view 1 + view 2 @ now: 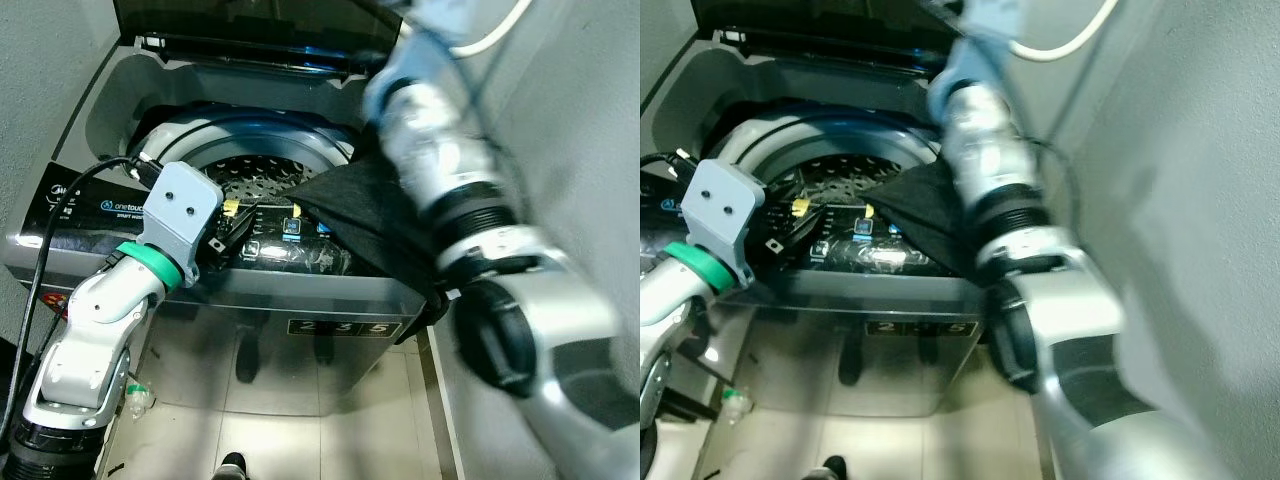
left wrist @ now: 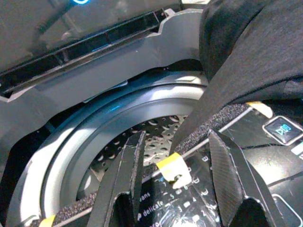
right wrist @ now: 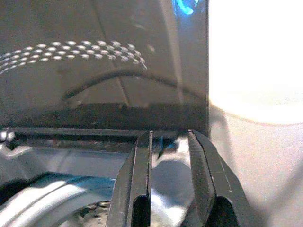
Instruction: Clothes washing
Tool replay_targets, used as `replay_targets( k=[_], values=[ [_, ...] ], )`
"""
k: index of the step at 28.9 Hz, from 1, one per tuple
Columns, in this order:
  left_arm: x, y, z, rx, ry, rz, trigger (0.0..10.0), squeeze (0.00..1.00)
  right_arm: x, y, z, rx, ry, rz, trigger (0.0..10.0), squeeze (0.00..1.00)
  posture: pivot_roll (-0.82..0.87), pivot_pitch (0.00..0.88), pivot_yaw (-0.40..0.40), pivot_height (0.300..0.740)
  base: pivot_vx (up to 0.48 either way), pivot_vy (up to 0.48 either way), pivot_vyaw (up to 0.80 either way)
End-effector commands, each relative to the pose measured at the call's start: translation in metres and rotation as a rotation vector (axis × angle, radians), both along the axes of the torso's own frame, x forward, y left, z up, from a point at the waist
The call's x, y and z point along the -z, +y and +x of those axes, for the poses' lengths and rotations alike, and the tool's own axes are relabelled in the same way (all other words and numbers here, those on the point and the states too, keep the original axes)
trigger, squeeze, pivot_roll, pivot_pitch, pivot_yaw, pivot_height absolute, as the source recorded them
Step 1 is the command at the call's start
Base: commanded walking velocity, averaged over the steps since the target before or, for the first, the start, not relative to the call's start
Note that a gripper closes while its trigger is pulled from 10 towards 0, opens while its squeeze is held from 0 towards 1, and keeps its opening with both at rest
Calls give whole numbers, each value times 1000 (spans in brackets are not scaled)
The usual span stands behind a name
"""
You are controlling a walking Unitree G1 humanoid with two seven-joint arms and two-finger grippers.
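Observation:
A top-loading washing machine point(image 1: 300, 300) stands in front of me with its dark lid point(image 1: 250, 20) raised. The perforated drum point(image 1: 250, 180) shows through the round opening. A black garment point(image 1: 370, 215) lies draped over the right front rim and part of the control panel point(image 2: 279, 156). My left gripper point(image 2: 176, 142) hovers open just above the front rim and panel, at the garment's left edge, with nothing between its fingers. My right arm point(image 1: 450, 170) reaches up over the garment. My right gripper point(image 3: 169, 135) is up by the lid's point(image 3: 94, 71) lower corner, fingers narrowly apart and empty.
A grey wall point(image 1: 580, 120) runs close along the machine's right side, with a white cable point(image 1: 490, 35) hanging near the top. Pale floor tiles point(image 1: 300, 420) lie before the machine, with a small plastic item point(image 1: 135, 400) by my left side.

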State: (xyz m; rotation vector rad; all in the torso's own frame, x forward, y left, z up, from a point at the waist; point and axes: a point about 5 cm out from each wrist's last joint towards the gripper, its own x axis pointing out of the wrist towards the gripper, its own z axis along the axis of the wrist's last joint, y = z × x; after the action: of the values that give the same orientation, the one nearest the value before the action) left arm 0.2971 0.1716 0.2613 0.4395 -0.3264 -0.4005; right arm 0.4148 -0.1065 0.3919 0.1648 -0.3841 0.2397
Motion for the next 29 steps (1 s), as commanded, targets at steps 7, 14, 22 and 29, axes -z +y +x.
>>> replay_targets(
  k=[7, 14, 22, 29],
  values=[
    [6, 0, -8, 41, 40, -4, 10000, 0, 43, -50, -5, -239, 110, -340, 10000, 1000, 183, 155, -7, 740, 0, 0, 0],
    [2, 8, -12, 43, 45, -86, 10000, 0, 59, -111, -30, -356, 129, -383, 10000, 1000, 165, 157, 12, 740, 0, 0, 0],
    [-4, 6, -19, 66, 9, -188, 10000, 0, 86, -133, -44, -473, 261, -263, 10000, 1000, 161, 160, 7, 740, 0, 0, 0],
    [-2, 5, -20, 64, 18, -187, 10000, 0, 112, -122, -41, -468, 367, -164, 10000, 1000, 163, 158, 5, 740, 0, 0, 0]
  ],
)
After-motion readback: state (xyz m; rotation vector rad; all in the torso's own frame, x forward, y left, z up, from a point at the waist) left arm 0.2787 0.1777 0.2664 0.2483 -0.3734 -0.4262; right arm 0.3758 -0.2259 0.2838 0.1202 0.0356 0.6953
